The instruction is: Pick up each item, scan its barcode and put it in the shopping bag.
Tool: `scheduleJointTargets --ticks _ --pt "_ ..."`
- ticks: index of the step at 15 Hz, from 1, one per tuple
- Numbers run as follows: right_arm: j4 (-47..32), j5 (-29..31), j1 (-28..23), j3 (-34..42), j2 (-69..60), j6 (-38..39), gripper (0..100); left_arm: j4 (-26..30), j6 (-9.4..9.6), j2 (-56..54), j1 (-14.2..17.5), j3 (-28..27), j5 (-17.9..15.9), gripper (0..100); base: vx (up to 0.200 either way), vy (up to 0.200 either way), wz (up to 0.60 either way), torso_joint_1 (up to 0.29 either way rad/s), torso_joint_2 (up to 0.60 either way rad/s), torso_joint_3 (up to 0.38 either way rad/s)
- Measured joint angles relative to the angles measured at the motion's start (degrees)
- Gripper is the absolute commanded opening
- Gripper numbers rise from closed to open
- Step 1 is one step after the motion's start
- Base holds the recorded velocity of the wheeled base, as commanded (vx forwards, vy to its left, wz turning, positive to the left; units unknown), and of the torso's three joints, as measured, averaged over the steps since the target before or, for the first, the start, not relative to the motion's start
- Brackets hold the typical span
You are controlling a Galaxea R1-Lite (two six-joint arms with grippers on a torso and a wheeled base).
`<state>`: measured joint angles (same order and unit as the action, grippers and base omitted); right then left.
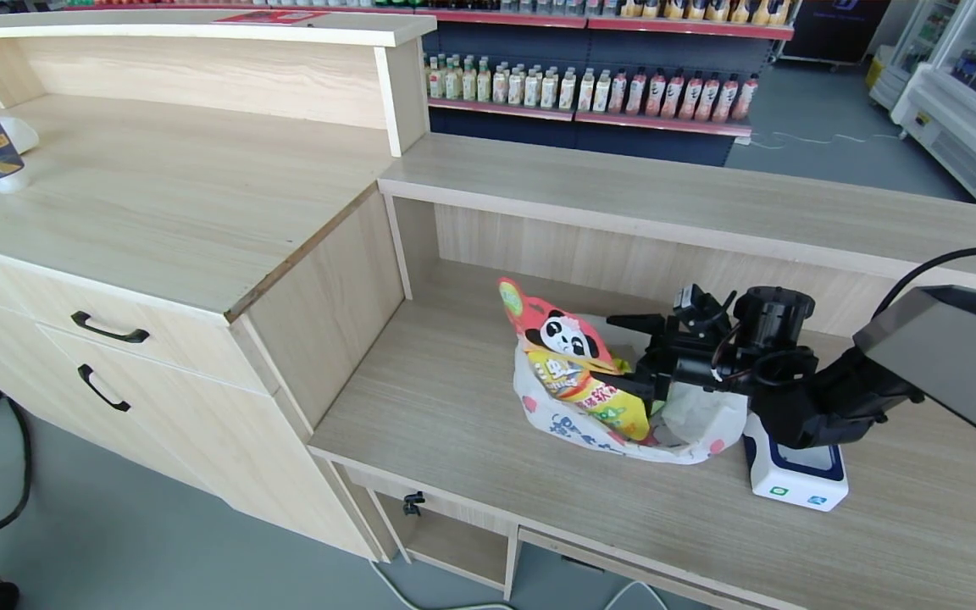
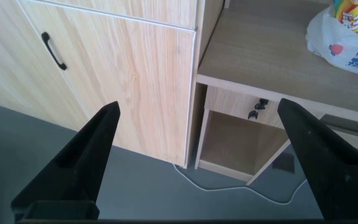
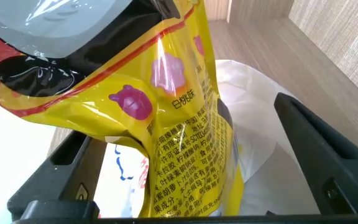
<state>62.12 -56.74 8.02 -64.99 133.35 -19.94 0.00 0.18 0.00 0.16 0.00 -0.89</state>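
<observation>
Snack packet [image 1: 583,383] stands in the shopping bag [image 1: 577,434], right hand [image 1: 617,354] spread open around it.

Yellow-red panda snack pouch [image 1: 568,356] — tilted, lower end inside the white shopping bag [image 1: 712,419].

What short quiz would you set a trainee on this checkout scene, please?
1. True or false: the lower end of the snack packet sits inside the shopping bag.
2. Multiple choice: the right gripper is A) open, with the packet between its fingers; B) shut on the bag's rim; C) shut on a bottle.
3. Short answer: on which side of the bag, the robot's left or right, does the white scanner box stand?

Key: 1 true; 2 A; 3 right.
</observation>
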Motion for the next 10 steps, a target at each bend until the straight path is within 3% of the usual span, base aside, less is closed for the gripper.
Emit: scheduleJointTargets --ticks 10 --pt "-0.62 0.22 -2.27 4.92 -7.74 0.49 100 0.00 0.00 0.00 0.00 0.00 0.00 100 0.000 0.000 0.00 0.000 0.00 0.000"
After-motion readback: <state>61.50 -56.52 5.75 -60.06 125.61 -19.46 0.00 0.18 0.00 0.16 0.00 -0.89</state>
